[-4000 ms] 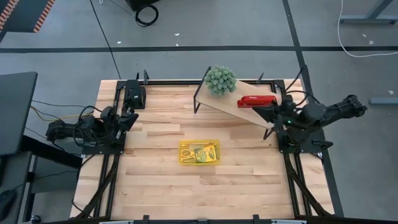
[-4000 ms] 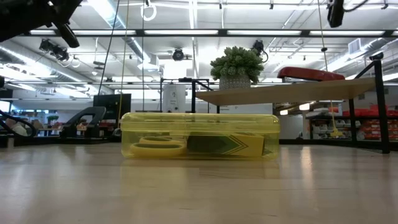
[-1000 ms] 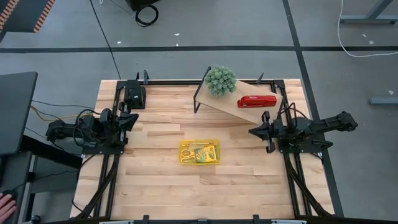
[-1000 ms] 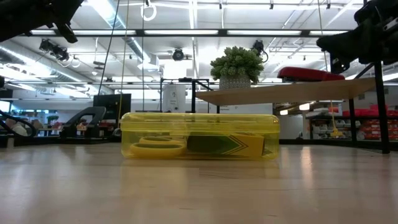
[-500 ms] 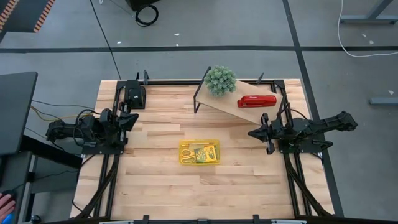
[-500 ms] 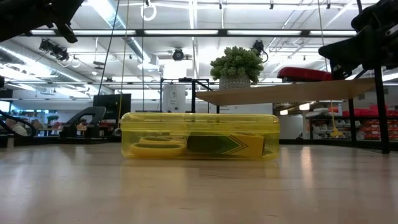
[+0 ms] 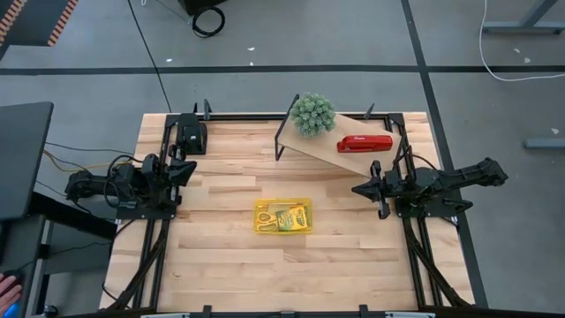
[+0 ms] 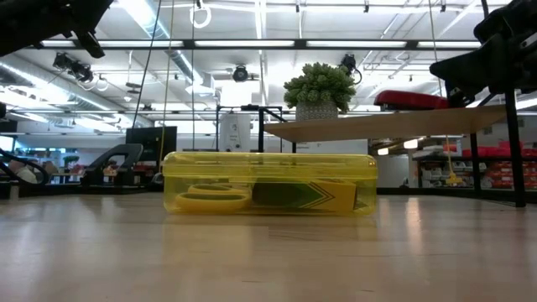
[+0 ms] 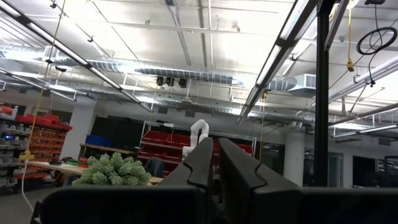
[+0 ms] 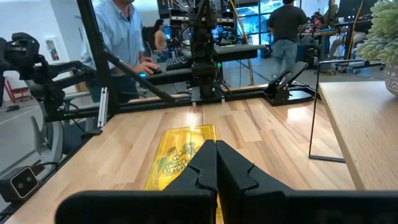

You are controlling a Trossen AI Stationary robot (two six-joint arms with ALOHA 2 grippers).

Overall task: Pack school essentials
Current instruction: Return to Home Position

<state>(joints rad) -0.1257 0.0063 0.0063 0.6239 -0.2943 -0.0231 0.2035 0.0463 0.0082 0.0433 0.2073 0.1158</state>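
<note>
A yellow see-through case (image 7: 282,216) lies flat on the middle of the table with its lid down. Inside it, the low view shows yellow-handled scissors (image 8: 214,198) and the green-and-yellow crayon box (image 8: 306,195). Something like a pencil also shows along its far side. My right gripper (image 7: 356,188) is shut and hovers level to the right of the case, pointing toward the table's left; its wrist view looks over the case (image 10: 180,155). My left gripper (image 7: 187,168) is shut and waits at the table's left side, pointing right.
A slanted wooden shelf (image 7: 322,152) on thin black legs stands at the far edge, carrying a round green potted plant (image 7: 312,115) and a red stapler (image 7: 364,144). People (image 10: 121,37) stand beyond the table's left side. Bare wood surrounds the case.
Over the last few seconds my right gripper has come away from the stapler end of the shelf, moving toward the table's near edge and left, and now points level at the left side. In the last half second it holds still. The case has not moved.
</note>
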